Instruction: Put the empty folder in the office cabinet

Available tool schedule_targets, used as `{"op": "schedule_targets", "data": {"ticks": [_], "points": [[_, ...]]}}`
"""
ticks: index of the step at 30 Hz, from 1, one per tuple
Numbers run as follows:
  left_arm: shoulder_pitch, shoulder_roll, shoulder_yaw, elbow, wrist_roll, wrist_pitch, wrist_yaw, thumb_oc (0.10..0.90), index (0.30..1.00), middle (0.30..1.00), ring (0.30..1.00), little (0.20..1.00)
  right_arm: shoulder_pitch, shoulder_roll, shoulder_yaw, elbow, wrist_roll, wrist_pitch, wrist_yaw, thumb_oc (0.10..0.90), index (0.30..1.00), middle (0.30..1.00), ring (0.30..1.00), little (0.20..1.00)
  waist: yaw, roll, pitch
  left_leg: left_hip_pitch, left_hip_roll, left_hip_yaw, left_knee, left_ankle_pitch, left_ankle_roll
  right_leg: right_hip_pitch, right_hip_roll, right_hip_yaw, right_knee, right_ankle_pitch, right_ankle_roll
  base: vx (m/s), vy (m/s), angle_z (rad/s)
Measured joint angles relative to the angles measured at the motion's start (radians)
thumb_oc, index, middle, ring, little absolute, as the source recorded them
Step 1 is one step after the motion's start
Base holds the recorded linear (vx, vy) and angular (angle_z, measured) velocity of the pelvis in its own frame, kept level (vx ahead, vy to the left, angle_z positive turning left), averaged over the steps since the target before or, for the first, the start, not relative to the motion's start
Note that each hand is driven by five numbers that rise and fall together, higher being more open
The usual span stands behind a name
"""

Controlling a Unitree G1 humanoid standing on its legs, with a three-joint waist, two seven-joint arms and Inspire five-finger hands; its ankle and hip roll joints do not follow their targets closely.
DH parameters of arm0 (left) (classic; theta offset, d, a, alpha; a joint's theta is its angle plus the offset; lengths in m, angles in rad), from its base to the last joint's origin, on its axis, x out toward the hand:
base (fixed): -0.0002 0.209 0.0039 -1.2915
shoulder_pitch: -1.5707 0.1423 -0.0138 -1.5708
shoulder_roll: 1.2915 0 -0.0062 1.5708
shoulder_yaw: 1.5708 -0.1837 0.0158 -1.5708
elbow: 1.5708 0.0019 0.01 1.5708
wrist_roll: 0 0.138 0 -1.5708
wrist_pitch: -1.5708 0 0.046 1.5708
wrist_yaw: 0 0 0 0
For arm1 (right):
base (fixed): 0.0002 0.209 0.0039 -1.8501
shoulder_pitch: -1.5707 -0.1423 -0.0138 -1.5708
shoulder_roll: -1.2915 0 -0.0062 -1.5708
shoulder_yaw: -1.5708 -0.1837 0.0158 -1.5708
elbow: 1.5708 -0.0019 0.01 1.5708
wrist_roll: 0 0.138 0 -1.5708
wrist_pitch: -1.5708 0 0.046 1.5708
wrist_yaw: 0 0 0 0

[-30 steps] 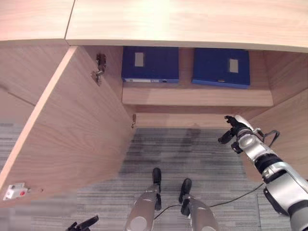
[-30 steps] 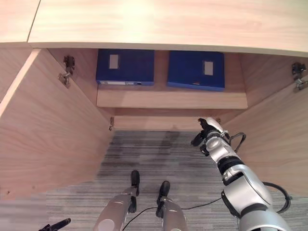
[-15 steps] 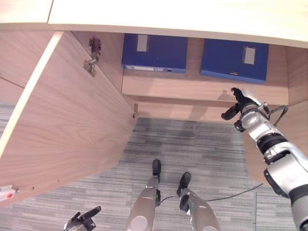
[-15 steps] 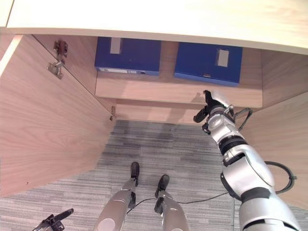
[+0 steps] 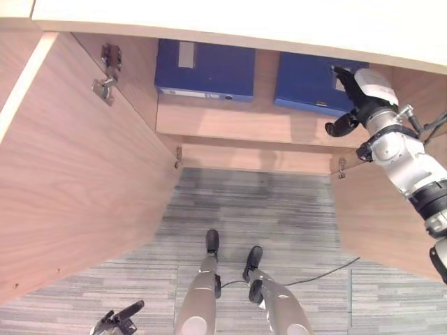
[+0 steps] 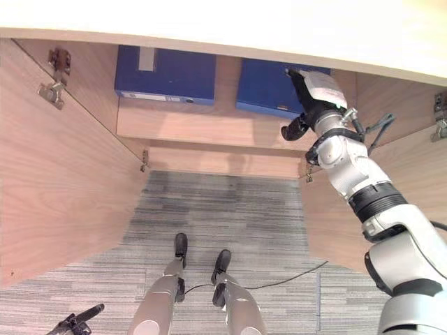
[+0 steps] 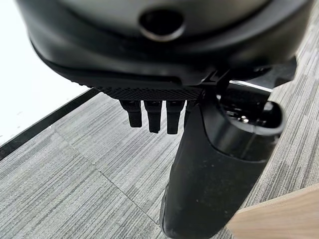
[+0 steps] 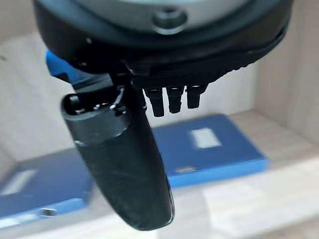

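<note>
Blue folders lie flat on the cabinet shelf: the left folder at about 11 o'clock in the left eye view, the right folder at about 1 o'clock. The right robot hand is raised in front of the right folder with fingers relaxed and released, grasping nothing; I cannot tell whether it touches the folder. The left robot hand hangs over the grey carpet, also released. Both doors stand open. The right hand is still reaching towards the right folder; next seems to be grasping it.
</note>
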Motion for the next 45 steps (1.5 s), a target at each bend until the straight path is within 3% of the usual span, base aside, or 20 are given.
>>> {"op": "schedule_targets", "data": {"ticks": [2,7,9,12,16,24,25,26,33,45], "points": [[-0.001,0.011,-0.022,0.001,-0.001,-0.005,0.000,0.800,0.900,0.900,0.900,0.900,-0.040,0.050,0.043,0.124,0.008,-0.001,0.008,0.800,0.900,0.900,0.900,0.900,0.001,0.000,0.000,-0.018,0.000,0.000,0.001,0.007,-0.005,-0.022,-0.001,0.001,0.009,0.003,-0.004,0.00,-0.012,-0.02],[-0.004,0.030,-0.029,0.007,-0.001,-0.005,0.000,0.800,0.900,0.900,0.900,0.900,-0.068,0.127,0.080,0.234,0.035,0.005,0.034,0.800,0.900,0.900,0.900,0.900,0.015,0.004,0.002,-0.049,0.005,0.000,0.001,0.014,-0.008,-0.058,0.002,0.001,0.020,0.007,-0.012,0.00,-0.006,0.00],[-0.012,0.030,-0.039,0.007,-0.001,-0.007,-0.001,0.800,0.900,0.900,0.900,0.900,-0.108,0.181,0.090,0.309,0.040,0.008,0.035,0.800,0.900,0.900,0.900,0.900,0.023,0.018,0.011,-0.057,0.007,-0.002,0.001,0.016,-0.009,-0.065,0.004,-0.001,0.020,0.008,-0.013,0.00,0.000,0.00],[-0.018,0.031,-0.063,0.007,-0.001,-0.013,0.000,0.800,0.900,0.900,0.900,0.900,-0.140,0.190,0.108,0.313,0.040,0.005,0.034,0.800,0.900,0.900,0.900,0.900,0.043,0.040,0.023,-0.065,0.009,-0.006,0.001,0.018,-0.012,-0.074,0.005,-0.004,0.028,0.004,-0.019,0.02,-0.014,0.02],[-0.038,0.033,-0.087,0.010,-0.001,-0.020,-0.001,0.800,0.900,0.900,0.900,0.900,-0.230,0.209,0.127,0.391,0.039,-0.002,0.026,0.800,0.900,0.900,0.900,0.900,0.045,0.050,0.030,-0.112,0.011,-0.028,0.006,0.026,-0.019,-0.118,0.005,-0.027,0.050,-0.006,-0.032,0.02,-0.025,0.12],[-0.048,0.033,-0.141,0.010,0.000,-0.025,-0.004,0.800,0.900,0.900,0.900,0.900,-0.304,0.215,0.141,0.498,0.058,-0.006,0.023,0.800,0.900,0.900,0.900,0.900,0.063,0.051,0.039,-0.170,0.012,-0.050,0.013,0.034,-0.024,-0.188,0.002,-0.044,0.103,-0.036,-0.045,0.03,-0.039,0.08],[-0.048,0.033,-0.141,0.010,0.000,-0.025,-0.004,0.800,0.900,0.900,0.900,0.900,-0.305,0.210,0.144,0.503,0.057,-0.006,0.023,0.445,0.368,0.368,0.368,0.368,0.064,0.051,0.039,-0.175,0.012,-0.054,0.013,0.035,-0.025,-0.190,0.002,-0.051,0.103,-0.038,-0.047,0.03,-0.049,0.12],[-0.049,0.033,-0.146,0.010,0.001,-0.026,-0.006,0.800,0.900,0.900,0.900,0.900,-0.313,0.210,0.155,0.534,0.057,-0.009,0.023,0.800,0.900,0.900,0.900,0.900,0.065,0.051,0.040,-0.179,0.012,-0.056,0.014,0.037,-0.026,-0.194,0.001,-0.054,0.107,-0.042,-0.049,0.02,-0.026,0.10],[-0.072,0.042,-0.153,0.012,-0.001,-0.031,-0.008,0.800,0.900,0.900,0.900,0.900,-0.451,0.091,0.211,0.537,0.141,-0.008,0.025,0.800,0.900,0.900,0.900,0.900,0.064,0.057,0.072,-0.235,0.016,-0.082,0.000,0.061,-0.034,-0.259,0.001,-0.077,0.136,-0.050,-0.058,0.07,-0.037,0.08],[-0.074,0.059,-0.147,0.008,-0.002,-0.048,-0.009,0.800,0.900,0.900,0.900,0.900,-0.575,0.052,0.250,0.653,0.197,-0.005,0.025,0.800,0.900,0.900,0.900,0.900,0.063,0.057,0.071,-0.262,0.015,-0.091,0.002,0.069,-0.034,-0.286,0.000,-0.081,0.146,-0.050,-0.058,0.00,-0.002,0.01]]}}
